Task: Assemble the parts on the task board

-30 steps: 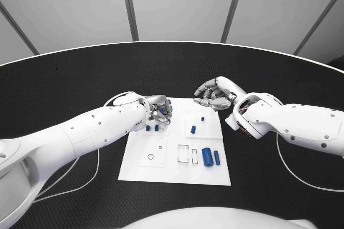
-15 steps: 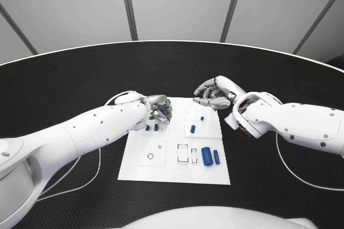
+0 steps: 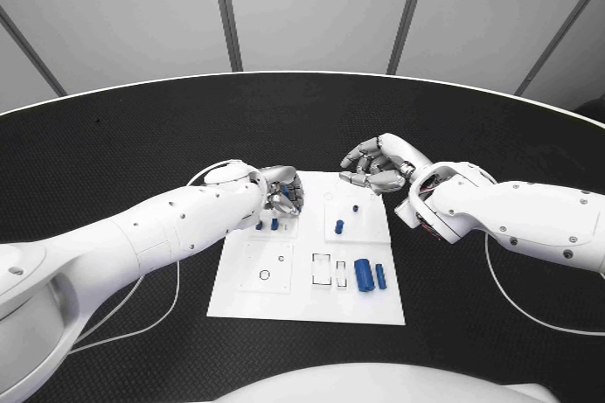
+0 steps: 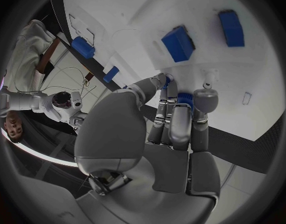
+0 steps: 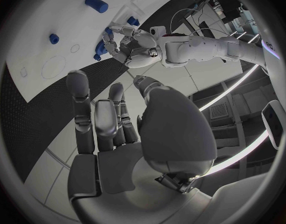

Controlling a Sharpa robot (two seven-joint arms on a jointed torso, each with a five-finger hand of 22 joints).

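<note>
1. The left hand (image 3: 282, 196) sits over the far-left corner of the white board (image 3: 309, 307). Its fingers are curled together, and the left wrist view shows a small blue piece (image 4: 185, 98) pinched at the fingertips (image 4: 204, 95), so this hand is holding a part.

2. The relation that matters: the held piece is right above the board's far-left area, where two more small blue blocks (image 3: 266, 224) stand just on the near side of the hand. I judge the coming move to be a short drop straight down rather than a reach sideways. The exact seat under the fingers is hidden by the hand itself.

3. The right hand (image 3: 377, 167) hovers with its fingers over the far-right part of the board. Its fingers are bent inward with nothing seen in them.

4. The left hand is the nearer one to the far-left seats by a clear margin; the right hand is closer to the two small blue pegs (image 3: 348, 218) in the far-right block.

5. Two longer blue cylinders (image 3: 371, 274) lie side by side on the near-right part of the board, their long axes running near to far, well apart from both hands.
</note>
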